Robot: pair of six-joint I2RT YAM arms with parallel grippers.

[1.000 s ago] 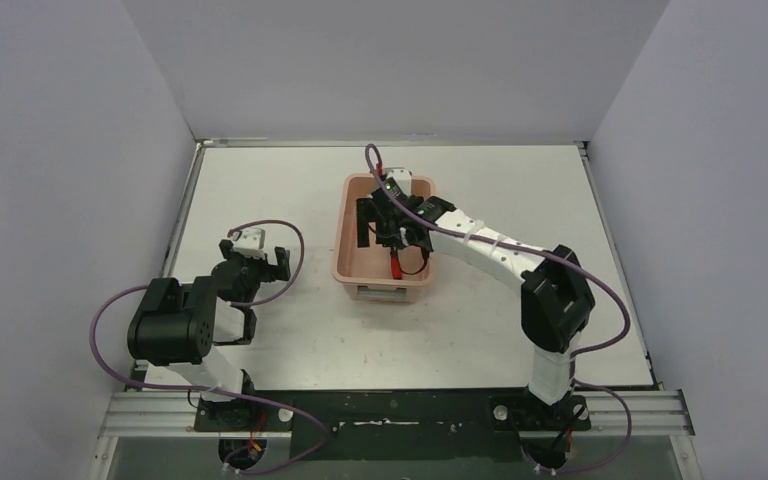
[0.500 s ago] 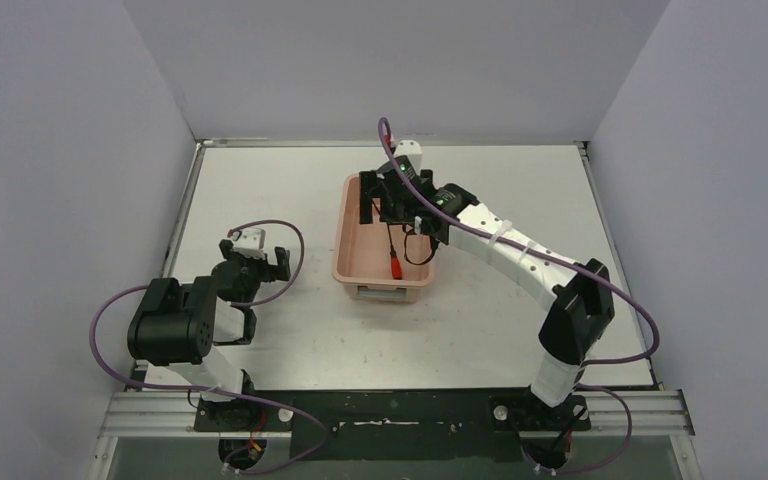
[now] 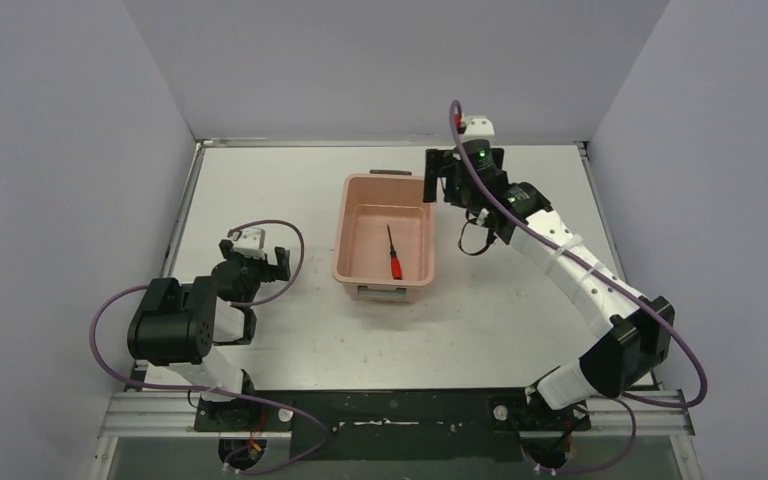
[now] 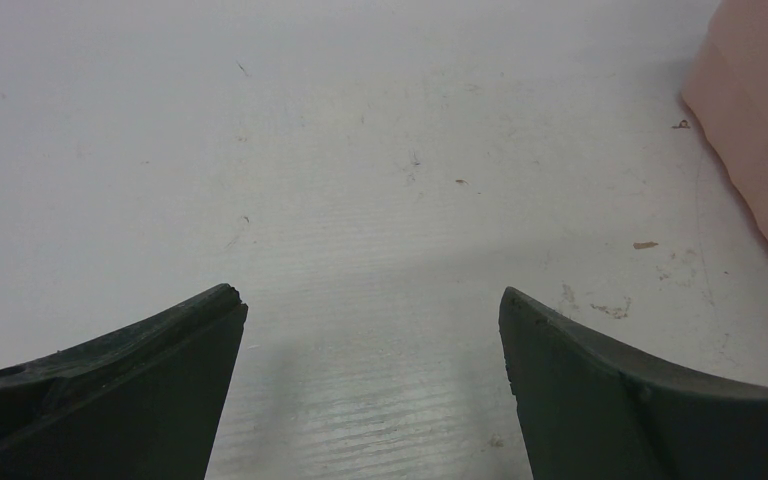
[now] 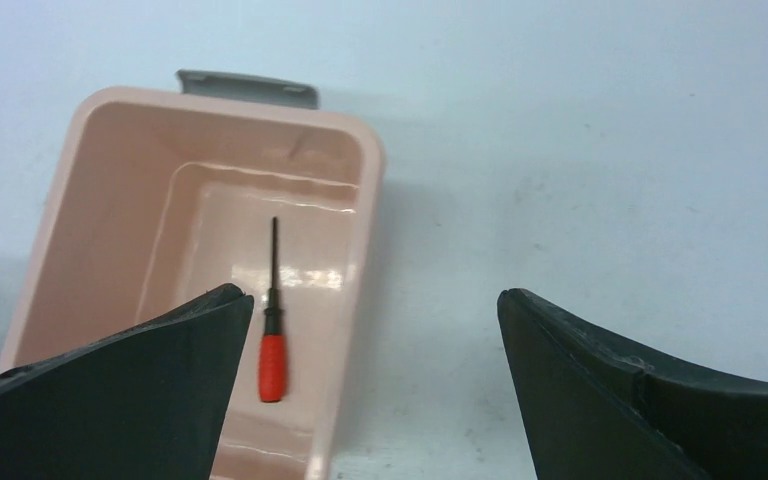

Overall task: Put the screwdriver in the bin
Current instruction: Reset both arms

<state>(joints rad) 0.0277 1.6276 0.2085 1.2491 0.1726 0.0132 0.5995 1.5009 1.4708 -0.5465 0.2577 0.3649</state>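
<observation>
The screwdriver (image 3: 392, 256) is lying on the floor of the bin (image 3: 343, 235), and the right gripper (image 5: 375, 297) is hovering beside its far corner with jaws wide and empty, so I am judging the placing done and only a clear retreat is waiting.

Screwdriver (image 3: 393, 256) inside bin (image 3: 348, 232)

Place: a robot lab — a closed test cell.
Enclosure: plain pale walls (image 3: 390, 60) box in a scuffed white surface (image 3: 280, 190).
Rig: left arm (image 3: 175, 335) and right arm (image 3: 570, 270) bolted to a metal rail (image 3: 140, 415) — purple cables (image 3: 300, 250) looping from them.
</observation>
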